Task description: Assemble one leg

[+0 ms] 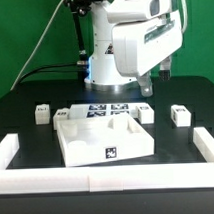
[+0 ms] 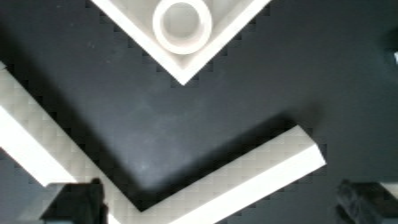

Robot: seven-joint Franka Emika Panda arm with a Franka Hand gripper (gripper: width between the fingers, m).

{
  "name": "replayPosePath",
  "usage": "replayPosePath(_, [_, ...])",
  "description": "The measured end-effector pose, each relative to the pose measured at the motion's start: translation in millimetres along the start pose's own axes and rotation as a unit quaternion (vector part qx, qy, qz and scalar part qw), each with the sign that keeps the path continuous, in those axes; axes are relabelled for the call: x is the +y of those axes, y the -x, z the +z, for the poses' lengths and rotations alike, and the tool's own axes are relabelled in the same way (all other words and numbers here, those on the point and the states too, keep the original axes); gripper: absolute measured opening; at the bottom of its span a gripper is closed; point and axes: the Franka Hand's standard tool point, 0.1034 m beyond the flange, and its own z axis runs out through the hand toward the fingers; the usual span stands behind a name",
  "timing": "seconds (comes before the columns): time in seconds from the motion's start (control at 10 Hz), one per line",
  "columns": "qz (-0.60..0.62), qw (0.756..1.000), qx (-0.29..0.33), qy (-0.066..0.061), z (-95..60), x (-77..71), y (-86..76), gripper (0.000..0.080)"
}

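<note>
Several small white legs with tags lie on the black table: two at the exterior view's left [image 1: 40,114] [image 1: 63,116] and two at the right [image 1: 144,112] [image 1: 179,114]. The large white tray-like piece [image 1: 104,137] sits in the middle. My gripper [image 1: 144,87] hangs above the table behind the tray's rear right corner. In the wrist view my gripper [image 2: 219,206] is open and empty, with dark fingers [image 2: 71,203] wide apart. That view shows a white corner with a round socket [image 2: 178,22] and a white V-shaped edge [image 2: 267,165]. No leg shows there.
The marker board [image 1: 98,108] lies behind the tray, in front of the robot base. Low white walls line the left [image 1: 6,151], right [image 1: 206,142] and front [image 1: 108,180] of the work area. A green wall stands behind.
</note>
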Motion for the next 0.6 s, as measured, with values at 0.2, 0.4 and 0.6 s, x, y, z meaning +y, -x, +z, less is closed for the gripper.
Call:
replayPosePath(0.2, [0.000, 1.000, 0.000, 0.000, 0.0, 0.0, 0.0, 0.0650])
replayPosePath(0.4, [0.000, 1.000, -0.001, 0.000, 0.3, 0.2, 0.6, 0.0650])
replayPosePath(0.6, [0.000, 1.000, -0.001, 0.000, 0.5, 0.3, 0.8, 0.0650])
